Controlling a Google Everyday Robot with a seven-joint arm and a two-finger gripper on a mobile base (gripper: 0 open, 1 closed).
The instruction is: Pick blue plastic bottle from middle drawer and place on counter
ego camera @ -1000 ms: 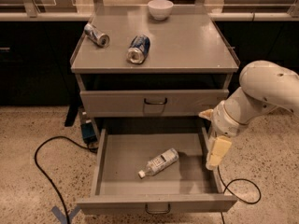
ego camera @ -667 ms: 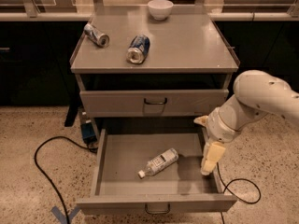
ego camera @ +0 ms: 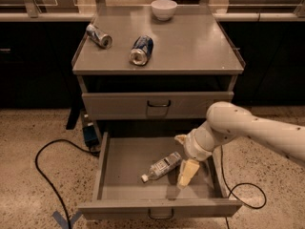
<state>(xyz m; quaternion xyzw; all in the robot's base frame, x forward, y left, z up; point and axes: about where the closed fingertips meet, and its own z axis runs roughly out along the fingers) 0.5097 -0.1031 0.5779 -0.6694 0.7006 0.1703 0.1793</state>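
The blue plastic bottle (ego camera: 162,166) lies on its side on the floor of the open middle drawer (ego camera: 125,162), white cap toward the front left. My gripper (ego camera: 183,156) hangs over the drawer's right half, right next to the bottle's base end. Its cream fingers (ego camera: 187,172) stand apart and it holds nothing. The base end of the bottle lies close to the gap between the fingers. The counter (ego camera: 190,46) is the grey cabinet top above the drawers.
On the counter lie a silver drink can (ego camera: 98,35) and a dark blue drink can (ego camera: 141,49), with a white bowl (ego camera: 164,8) at the back. The upper drawer (ego camera: 157,105) is shut. A black cable (ego camera: 45,163) loops on the floor at the left.
My gripper has moved left and down into the drawer, from beside its right wall to the bottle's base end. The bottle has not moved.
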